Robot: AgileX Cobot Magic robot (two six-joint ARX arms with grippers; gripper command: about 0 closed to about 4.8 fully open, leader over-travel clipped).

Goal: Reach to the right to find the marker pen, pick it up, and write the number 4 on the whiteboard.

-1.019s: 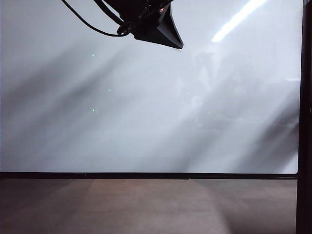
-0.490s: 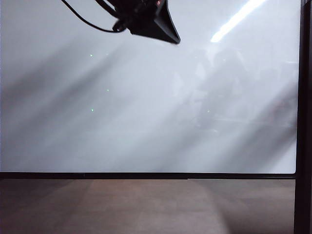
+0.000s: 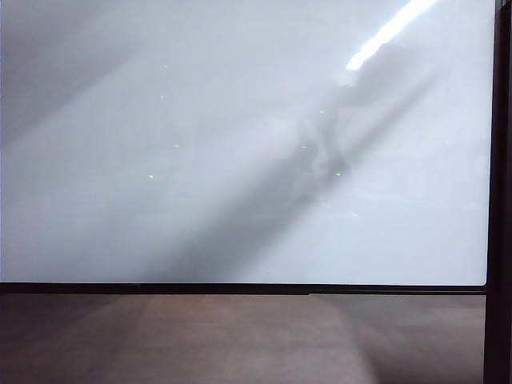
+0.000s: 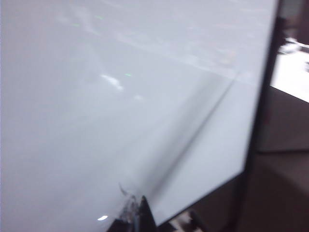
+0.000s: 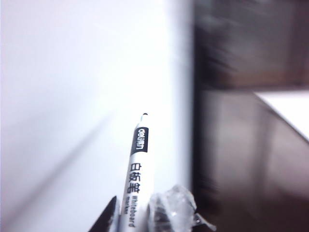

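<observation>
Exterior view: whiteboard [image 3: 240,160] fills nearly the whole frame, glossy, ceiling light strip reflected upper right, thin black frame along bottom and right edges. Brown-grey surface [image 3: 240,336] below. No arm, no gripper, no written mark visible; board reads blank, so number 4 judged not yet begun.

Left wrist view: blurred. Same board seen at a slant, dark frame edge running down one side. Left gripper [image 4: 137,217] only a dark sliver at the picture's edge; cannot tell how far fingers stand apart; nothing seen in them. Likely idle, held out of the way.

Right wrist view: right gripper [image 5: 133,217] closed narrowly on marker pen [image 5: 136,169], white barrel with black printed label, dark tip pointing toward the board. Tip apparently off the surface, though contact hard to judge. Grip low on the barrel leaves the tip free for writing.
</observation>
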